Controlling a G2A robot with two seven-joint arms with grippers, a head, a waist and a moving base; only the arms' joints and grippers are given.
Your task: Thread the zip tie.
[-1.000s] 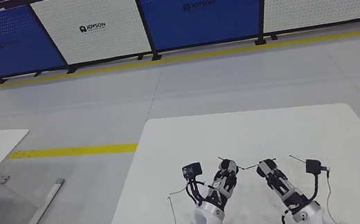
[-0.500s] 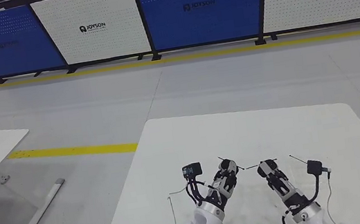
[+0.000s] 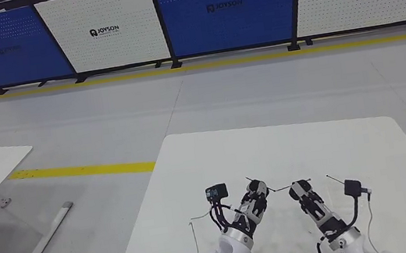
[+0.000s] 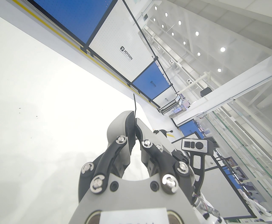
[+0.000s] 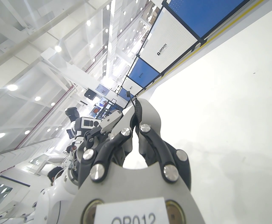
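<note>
Pinching black zip tie (image 4: 134, 104) by its tail end: left gripper (image 4: 135, 118), jaws pressed together, thin tip protruding past them. Pinching same tie just below its square head (image 5: 128, 94): right gripper (image 5: 133, 107), jaws likewise pressed together. Held over near half of white counter (image 3: 308, 142); wide stretch of surface ahead toward far edge. White printed label (image 5: 129, 210) on right gripper body, partly cut off. Blue and white panels (image 3: 228, 4) behind, each bearing a small logo.

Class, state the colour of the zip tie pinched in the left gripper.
Black; clearest in the left wrist view, where the zip tie pokes past the left gripper.
</note>
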